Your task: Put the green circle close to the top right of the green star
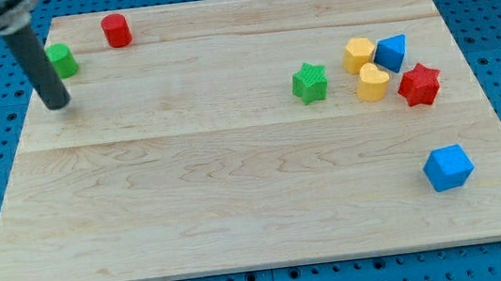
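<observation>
The green circle (62,60) sits near the board's top left corner. The green star (309,83) lies right of the board's middle, far to the right of the circle. My tip (58,104) rests on the board just below and slightly left of the green circle, with the dark rod rising up to the view's top left and partly covering the circle's left side.
A red cylinder (116,30) stands right of the green circle at the top edge. Right of the star are a yellow hexagon (359,53), a yellow heart-like block (373,82), a blue triangle-like block (392,51) and a red star (419,84). A blue cube (448,167) lies lower right.
</observation>
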